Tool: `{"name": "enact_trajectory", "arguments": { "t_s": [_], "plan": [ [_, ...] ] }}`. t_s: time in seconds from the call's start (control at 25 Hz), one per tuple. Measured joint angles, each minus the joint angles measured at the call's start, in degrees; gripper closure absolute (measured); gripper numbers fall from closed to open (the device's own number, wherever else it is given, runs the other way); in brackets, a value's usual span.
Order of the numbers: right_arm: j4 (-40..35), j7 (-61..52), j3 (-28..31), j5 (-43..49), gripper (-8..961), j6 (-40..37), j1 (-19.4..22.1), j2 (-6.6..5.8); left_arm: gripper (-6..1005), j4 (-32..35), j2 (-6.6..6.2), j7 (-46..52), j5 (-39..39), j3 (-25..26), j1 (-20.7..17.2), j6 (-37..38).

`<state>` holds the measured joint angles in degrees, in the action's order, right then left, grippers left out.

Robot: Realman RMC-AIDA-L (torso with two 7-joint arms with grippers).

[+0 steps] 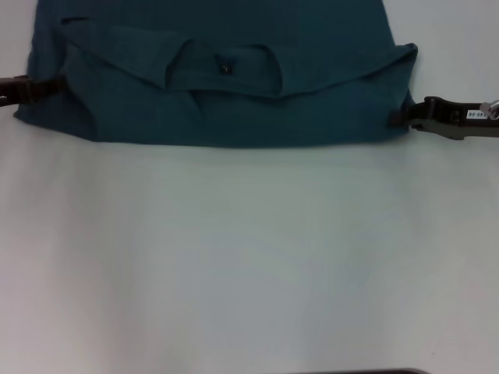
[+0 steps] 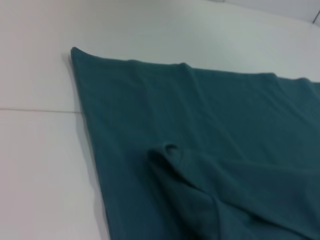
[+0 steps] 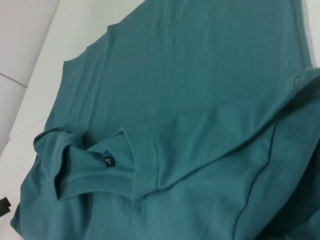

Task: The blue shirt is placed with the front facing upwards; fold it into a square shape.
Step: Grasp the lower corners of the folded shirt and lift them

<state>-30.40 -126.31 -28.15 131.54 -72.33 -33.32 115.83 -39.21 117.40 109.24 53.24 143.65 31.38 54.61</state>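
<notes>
Head view: the blue shirt [image 1: 234, 93] lies on the white desk [image 1: 249, 257], its collar end folded over toward the robot, spanning the gap between the left gripper [image 1: 35, 88] and right gripper [image 1: 405, 115], each set of jaws at a shirt edge; whether they pinch cloth I cannot tell. Left wrist view: plain teal cloth [image 2: 210, 140] with a raised fold. Right wrist view: the collar and its dark neck label [image 3: 109, 161] lie amid the folds.
</notes>
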Motion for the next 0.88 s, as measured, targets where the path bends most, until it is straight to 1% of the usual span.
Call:
{"name": "enact_trajectory", "arguments": {
  "t_s": [0.36,0.6,0.88],
  "plan": [
    [-0.10,-0.09,0.04,-0.43,889,-0.03,-0.03,-0.18,276,0.25,0.14,0.03,-4.15,-0.21,0.77,-1.28],
    [-0.13,-0.51,0.03,-0.51,885,-0.02,-0.22,-0.18,279,1.02,0.35,-0.02,-4.44,-0.42,1.26,-2.64],
    [-0.13,-0.60,0.02,-0.51,881,0.01,-0.21,-0.18,282,1.77,0.32,0.00,-4.46,-2.38,1.75,-4.40]
  ]
}}
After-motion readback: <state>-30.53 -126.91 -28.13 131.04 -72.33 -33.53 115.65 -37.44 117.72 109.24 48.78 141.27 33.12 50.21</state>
